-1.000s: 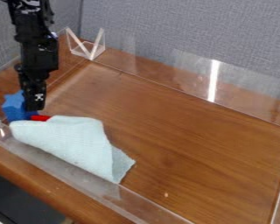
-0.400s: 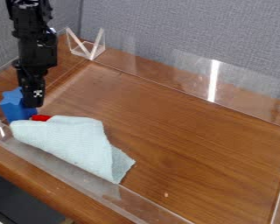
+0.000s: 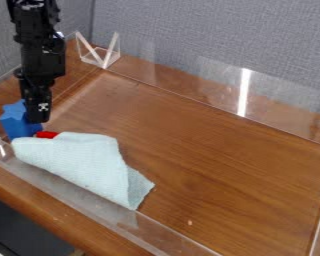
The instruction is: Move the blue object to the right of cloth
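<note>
Camera view: the pincer [image 3: 37,112] points down with the blue star block [image 3: 16,119] right at its tips, seemingly clenched on it, so lift clear before crossing above the aqua cloth [image 3: 89,163] just beside.

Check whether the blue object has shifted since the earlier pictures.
Yes, slightly. The blue object still sits against the cloth, just beyond its far left corner, under the gripper.
</note>
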### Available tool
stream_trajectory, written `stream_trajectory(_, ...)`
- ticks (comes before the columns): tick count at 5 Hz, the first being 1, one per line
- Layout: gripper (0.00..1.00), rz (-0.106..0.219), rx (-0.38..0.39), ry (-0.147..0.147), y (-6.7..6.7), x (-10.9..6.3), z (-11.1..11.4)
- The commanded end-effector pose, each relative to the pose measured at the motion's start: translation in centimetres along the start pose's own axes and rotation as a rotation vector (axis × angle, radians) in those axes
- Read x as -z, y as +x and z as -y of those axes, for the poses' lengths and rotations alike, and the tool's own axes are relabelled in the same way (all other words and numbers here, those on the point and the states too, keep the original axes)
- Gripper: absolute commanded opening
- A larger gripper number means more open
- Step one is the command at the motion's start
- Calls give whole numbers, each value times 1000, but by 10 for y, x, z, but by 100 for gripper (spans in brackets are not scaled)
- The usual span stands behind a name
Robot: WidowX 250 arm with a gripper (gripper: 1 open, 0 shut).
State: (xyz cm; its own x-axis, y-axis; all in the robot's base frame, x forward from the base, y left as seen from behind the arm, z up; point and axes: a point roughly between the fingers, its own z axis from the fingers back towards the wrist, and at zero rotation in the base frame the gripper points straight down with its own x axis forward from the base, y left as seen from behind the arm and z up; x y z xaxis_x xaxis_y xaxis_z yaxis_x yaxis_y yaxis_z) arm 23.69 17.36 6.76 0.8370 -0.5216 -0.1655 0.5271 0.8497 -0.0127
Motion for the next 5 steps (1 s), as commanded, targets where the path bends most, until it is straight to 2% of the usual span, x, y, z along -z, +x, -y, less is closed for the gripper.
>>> stream_trajectory(1,0,49,-31,97,-5,-31,-11)
stream_trajectory(5,0,50,-40,100,-5,-31,-15)
